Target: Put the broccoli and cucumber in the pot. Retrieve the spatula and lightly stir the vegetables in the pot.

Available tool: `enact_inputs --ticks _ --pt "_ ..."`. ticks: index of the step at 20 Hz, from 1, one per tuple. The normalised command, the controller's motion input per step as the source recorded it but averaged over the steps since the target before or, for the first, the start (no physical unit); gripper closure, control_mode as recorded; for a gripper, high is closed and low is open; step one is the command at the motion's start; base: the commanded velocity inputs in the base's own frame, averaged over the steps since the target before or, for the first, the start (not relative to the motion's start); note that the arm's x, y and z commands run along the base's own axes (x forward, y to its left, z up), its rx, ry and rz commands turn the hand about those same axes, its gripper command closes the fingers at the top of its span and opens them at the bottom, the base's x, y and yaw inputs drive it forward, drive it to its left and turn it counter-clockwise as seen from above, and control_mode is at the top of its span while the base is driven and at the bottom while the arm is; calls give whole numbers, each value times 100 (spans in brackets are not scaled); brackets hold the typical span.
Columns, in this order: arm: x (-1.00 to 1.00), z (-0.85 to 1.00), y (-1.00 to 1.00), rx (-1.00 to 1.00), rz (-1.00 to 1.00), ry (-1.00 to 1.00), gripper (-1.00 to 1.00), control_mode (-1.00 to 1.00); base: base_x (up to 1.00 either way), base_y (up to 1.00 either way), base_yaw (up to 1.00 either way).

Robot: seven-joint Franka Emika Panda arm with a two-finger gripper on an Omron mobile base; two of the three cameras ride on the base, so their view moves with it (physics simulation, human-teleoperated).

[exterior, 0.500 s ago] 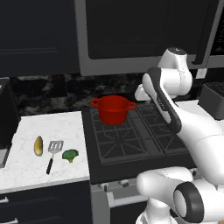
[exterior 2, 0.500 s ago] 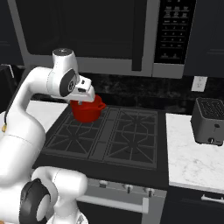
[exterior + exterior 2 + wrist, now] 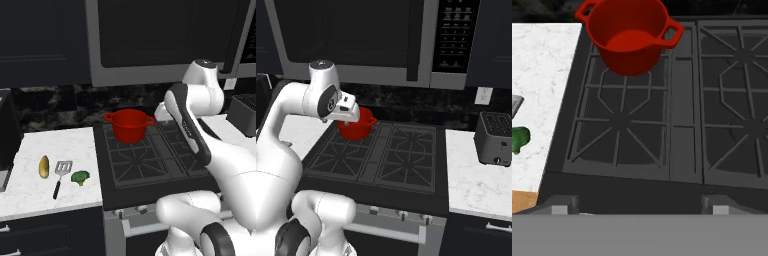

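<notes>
The pot point(image 3: 129, 125) sits on the stove's point(image 3: 150, 160) rear-left burner; at its 3 o'clock we see the gripper point(image 3: 161, 111) raised – jaws wide, holding nothing.

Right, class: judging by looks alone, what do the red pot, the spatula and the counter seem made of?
Pot: probably enamelled metal, going by its glossy, even red. Spatula: silvery-grey slotted head looks metal; the thin black handle could be plastic. Counter: white with grey veining, so marble or similar polished stone.

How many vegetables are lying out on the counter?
2: the cucumber lies left of the spatula, and the broccoli lies right of it, both on the white counter.
</notes>
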Motion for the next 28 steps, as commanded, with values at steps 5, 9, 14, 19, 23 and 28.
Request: enact_inputs --ticks 5,9,14,19,23,28 --pt "-67 -81 87 12 19 -1 -100 -100 0 0 0" --pt "-14 -89 97 15 34 0 -100 -100 0 0 0" --pt "34 -63 40 12 49 0 -100 -100 0 0 0" --pt "23 -24 12 -1 1 -4 -100 -100 0 0 0" --pt "27 -1 71 -8 35 -27 -100 -100 0 0 0" --pt "54 -6 56 -1 55 -24 -100 -100 0 0 0"
